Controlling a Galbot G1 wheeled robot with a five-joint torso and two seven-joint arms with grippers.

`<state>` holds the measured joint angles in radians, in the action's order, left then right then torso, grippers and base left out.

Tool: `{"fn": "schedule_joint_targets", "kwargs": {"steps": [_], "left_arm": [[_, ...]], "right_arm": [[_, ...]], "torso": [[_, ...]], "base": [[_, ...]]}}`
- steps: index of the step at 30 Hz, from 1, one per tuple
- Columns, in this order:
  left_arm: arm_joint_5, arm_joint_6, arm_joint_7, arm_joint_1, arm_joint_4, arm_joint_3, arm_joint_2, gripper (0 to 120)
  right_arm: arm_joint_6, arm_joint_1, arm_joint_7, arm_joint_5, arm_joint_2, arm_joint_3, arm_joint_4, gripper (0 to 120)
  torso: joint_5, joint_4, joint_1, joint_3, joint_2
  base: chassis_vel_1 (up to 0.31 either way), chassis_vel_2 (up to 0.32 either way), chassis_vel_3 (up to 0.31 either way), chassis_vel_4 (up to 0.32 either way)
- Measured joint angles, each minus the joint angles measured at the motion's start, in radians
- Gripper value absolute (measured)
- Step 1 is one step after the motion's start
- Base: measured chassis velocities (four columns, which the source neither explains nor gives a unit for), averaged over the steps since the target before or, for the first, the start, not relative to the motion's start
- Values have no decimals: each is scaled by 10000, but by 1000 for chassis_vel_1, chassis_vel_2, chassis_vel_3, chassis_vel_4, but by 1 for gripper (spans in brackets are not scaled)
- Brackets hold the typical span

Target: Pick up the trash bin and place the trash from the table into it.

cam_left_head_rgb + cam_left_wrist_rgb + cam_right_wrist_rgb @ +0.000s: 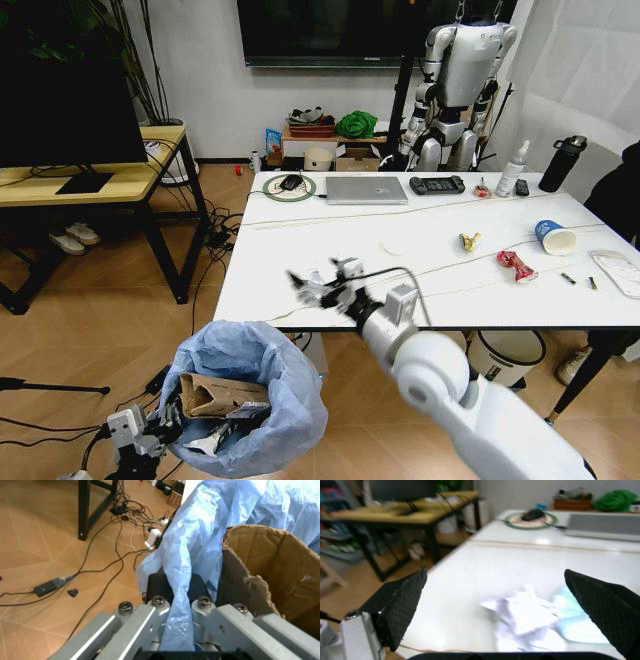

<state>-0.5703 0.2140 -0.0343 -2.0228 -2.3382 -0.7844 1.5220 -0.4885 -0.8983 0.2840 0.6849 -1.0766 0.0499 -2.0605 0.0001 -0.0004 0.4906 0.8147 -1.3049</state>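
Head view. My left claw (150, 432) sits low at the near left, clamped on the bag edge of the trash bin (245, 405), which hangs beside it to the right, off the table's near left corner. Brown cardboard (222, 393) and white scraps already lie inside. My right claw (322, 290) reaches over the table (400, 260) near its front edge, with something pale at its tips; I cannot tell from here whether it grips it. Beyond it, well apart to the right: a yellow wrapper (468, 241), a red wrapper (516, 265), a paper cup (554, 237) and a clear packet (616, 270).

Left wrist view. Fingers (159, 588) closed tight, pinching a fold of the blue bag (200, 547); the cardboard (265, 566) stands just beside.

Right wrist view. Jaws wide apart, holding nothing. Crumpled white paper (522, 617) lies directly ahead, between the two pads (402, 605), with a light-blue scrap (575, 620) touching it on one side.

Judgement: the right arm is nearer this piece; closing needs the pads lower around it. The paper's underside and the bin's rigid body are hidden.
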Motion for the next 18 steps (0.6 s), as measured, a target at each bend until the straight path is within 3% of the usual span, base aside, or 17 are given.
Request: {"fn": "schedule_joint_targets", "kwargs": {"steps": [5, 18], "left_arm": [[11, -54, -31, 15, 21, 27, 42, 0], [55, -66, -36, 112, -29, 40, 61, 0]], "right_arm": [[-855, 391, -320, -238, -612, -262, 1126, 100], [-1008, 1982, -592, -976, -1920, 1021, 3047, 100]], "torso": [[0, 2, 0, 0, 0], [-2, 5, 0, 0, 0]], "base": [[0, 0, 0, 0], [0, 0, 0, 0]]}}
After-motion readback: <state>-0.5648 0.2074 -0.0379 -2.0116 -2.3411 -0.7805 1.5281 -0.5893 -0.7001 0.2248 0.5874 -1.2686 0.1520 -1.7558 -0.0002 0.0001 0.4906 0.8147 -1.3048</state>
